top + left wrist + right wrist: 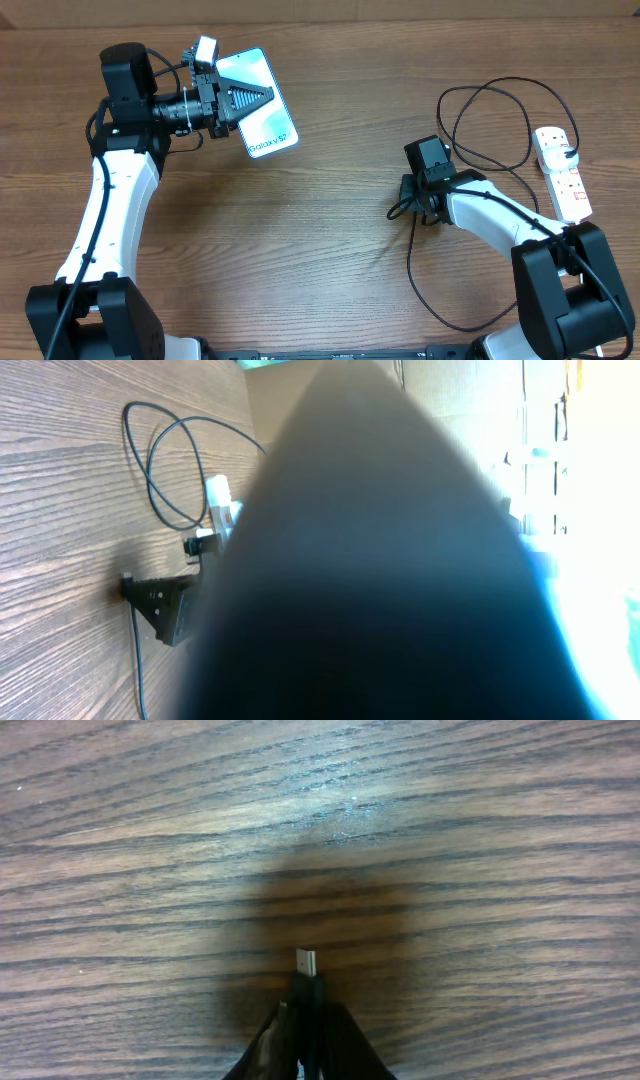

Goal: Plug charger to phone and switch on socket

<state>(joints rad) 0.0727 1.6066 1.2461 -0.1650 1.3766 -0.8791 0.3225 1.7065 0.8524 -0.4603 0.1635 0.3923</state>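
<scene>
overhead: left pincer (248, 100) clamps the phone (272, 128) at 10 o'clock, and right pincer (305, 1015) pinches the charger (306, 963) by its tip. plugging in and switching the socket (562, 172) at 3 o'clock likely remain.

1. Phone (258, 105): I read dark lettering "Galaxy S2" on its light-blue screen, running along the phone's lower short end. A further character follows, too small for me to tell. Only legible entry.
</scene>
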